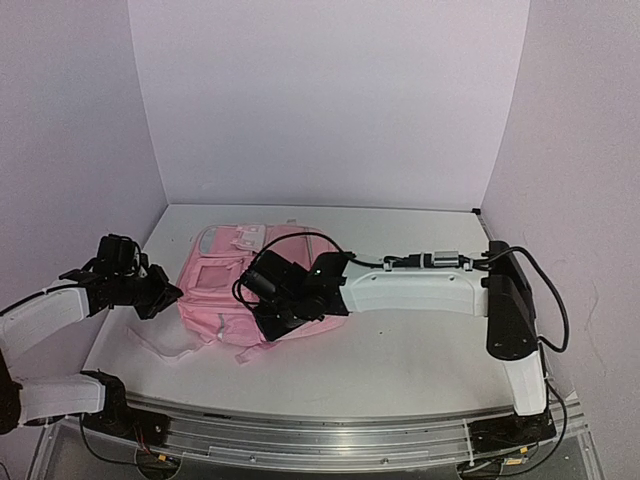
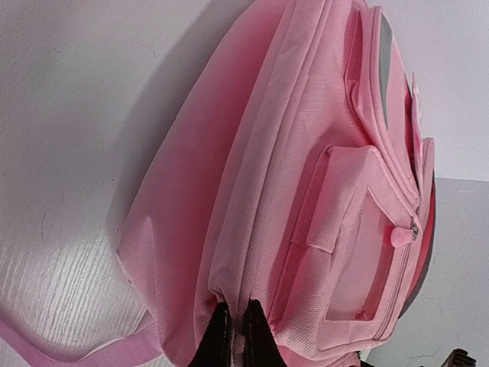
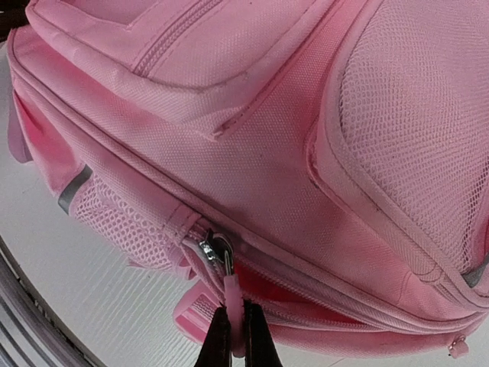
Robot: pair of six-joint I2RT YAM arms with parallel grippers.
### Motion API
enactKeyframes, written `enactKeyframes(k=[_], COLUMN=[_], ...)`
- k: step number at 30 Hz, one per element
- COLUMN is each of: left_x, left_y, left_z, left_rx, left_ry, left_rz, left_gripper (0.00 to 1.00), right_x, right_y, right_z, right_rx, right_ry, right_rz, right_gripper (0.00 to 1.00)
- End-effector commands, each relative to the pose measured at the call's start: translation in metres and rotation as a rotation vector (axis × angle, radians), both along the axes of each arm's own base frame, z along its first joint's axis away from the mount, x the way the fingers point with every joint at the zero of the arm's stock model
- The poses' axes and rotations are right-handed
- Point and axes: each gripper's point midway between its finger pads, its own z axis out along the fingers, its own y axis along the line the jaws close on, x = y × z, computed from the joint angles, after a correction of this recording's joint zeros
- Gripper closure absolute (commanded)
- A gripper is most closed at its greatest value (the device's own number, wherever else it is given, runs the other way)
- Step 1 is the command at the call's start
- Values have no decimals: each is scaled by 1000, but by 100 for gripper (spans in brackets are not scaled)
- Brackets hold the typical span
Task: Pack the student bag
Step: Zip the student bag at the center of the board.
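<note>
Right gripper (image 3: 231, 340) pinches the thin pink zipper tab (image 3: 231, 294) between its fingertips; left gripper (image 2: 238, 340) pinches the large pink fabric backpack (image 2: 252, 176); a sideways pull may slip the tab free.

in the top view the student bag (image 1: 215, 285) fills the centre left of the table (image 1: 420, 355), its loose straps (image 1: 152, 344) trailing toward the lower left. the right arm (image 1: 420, 290) lies across the middle right and bars a straight path there. open tabletop shows below that arm at lower centre and right, and in a strip above the bag along the back wall (image 1: 330, 120). the left gripper (image 1: 174, 297) crowds the bag's left edge.
</note>
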Motion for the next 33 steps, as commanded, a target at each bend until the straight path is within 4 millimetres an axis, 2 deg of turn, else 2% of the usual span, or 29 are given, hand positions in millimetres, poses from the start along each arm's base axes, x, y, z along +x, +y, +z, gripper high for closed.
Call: enactKeyframes(k=[1,6,9,13,15,17,21,25,27,33], left_x=[17,20,22,22,20,20,20,21,22,23], left_y=[17,17,14,3,1,6,12,14,14,17], left_z=[10,15,20,35,41,42,43,40,37,27], left_rx=[84,82,79,42,29,50,76,84,87,99], left_ry=[-45,-63,-87,-173,-203,-202,-201,-191,-180,-157], left_rz=[57,64,42,-21,-31,-12,9,22,23,40], left_gripper=[100,100,100,100,100,100,100,100,100,100], right_x=[-9,-6,-4,0,-7,-14,-12,-6,0,3], right_y=[-37,-61,-61,-31,-15,-12,-41,-77,-90,-107], right_z=[8,9,15,36,43,50,32,13,10,5], right_rx=[-26,-131,-147,-67,2,44,1,-102,-139,-204], right_ry=[155,119,85,81,159,252,364,376,344,289], right_rz=[0,26,69,129,141,131,20,-36,-46,0], right_gripper=[100,100,100,100,100,100,100,100,100,100])
